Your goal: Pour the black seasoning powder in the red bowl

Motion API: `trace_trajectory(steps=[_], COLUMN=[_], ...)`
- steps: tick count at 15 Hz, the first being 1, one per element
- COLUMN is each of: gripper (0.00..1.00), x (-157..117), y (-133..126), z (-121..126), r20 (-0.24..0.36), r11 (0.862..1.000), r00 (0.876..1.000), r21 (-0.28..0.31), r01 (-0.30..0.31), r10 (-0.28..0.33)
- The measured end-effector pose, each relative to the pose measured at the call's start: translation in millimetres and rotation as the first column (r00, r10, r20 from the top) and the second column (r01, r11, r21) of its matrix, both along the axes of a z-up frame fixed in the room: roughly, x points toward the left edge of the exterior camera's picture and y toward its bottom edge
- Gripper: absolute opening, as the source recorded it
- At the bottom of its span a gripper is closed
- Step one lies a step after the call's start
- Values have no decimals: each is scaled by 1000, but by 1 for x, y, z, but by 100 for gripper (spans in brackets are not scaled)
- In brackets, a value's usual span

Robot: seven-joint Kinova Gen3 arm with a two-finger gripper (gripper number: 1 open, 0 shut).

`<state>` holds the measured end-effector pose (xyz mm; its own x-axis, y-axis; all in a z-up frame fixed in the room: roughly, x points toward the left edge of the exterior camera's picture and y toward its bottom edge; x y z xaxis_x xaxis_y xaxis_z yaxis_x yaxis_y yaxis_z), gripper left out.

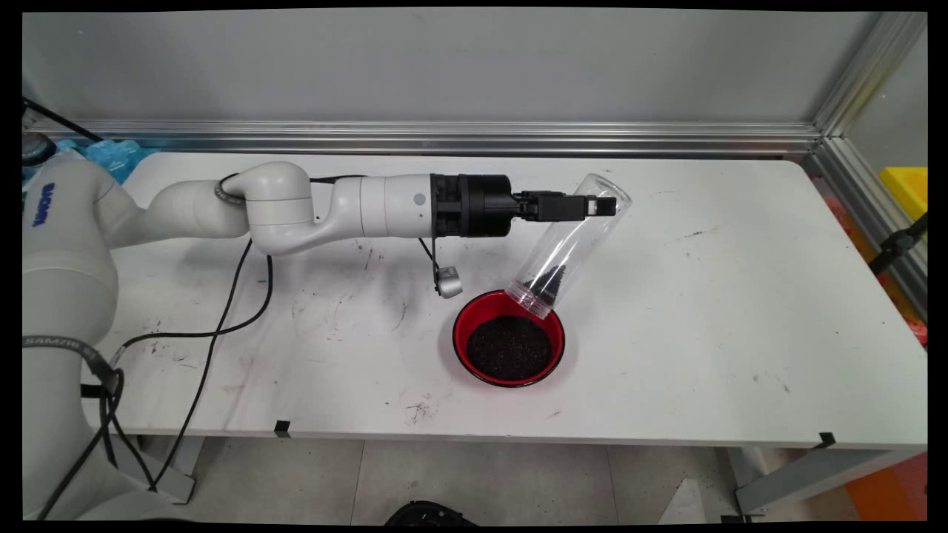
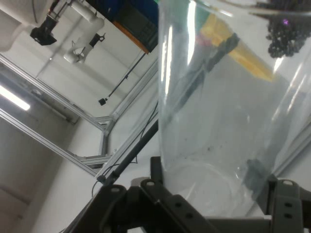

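My gripper [image 1: 601, 206] is shut on a clear plastic tube [image 1: 570, 244], holding it near its closed upper end. The tube is tilted mouth-down, its open end just above the far rim of a red bowl [image 1: 463, 334]. A small clump of black grains [image 1: 548, 281] sits inside the tube near the mouth, and a dark heap of the same grains [image 1: 509, 347] fills the bowl. In the hand view the clear tube [image 2: 218, 126] fills the frame between the fingers [image 2: 284, 199], with black grains [image 2: 286, 36] at the top right.
Black cables [image 1: 222, 311] hang from the arm onto the table's left part. A small grey part [image 1: 448, 282] dangles under the wrist, left of the bowl. The table's front edge [image 1: 474, 437] runs below the bowl. A yellow box [image 1: 905, 189] stands beyond the right edge.
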<state>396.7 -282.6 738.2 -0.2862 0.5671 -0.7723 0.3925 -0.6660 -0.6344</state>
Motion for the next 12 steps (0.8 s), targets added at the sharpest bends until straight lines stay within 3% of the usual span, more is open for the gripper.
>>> trace_trajectory(steps=[12], gripper=[0], x=[-2], y=[-2], z=[-8], r20=[-3], r11=[999], r00=[1000], r21=[-32], r01=[27], r10=[-28])
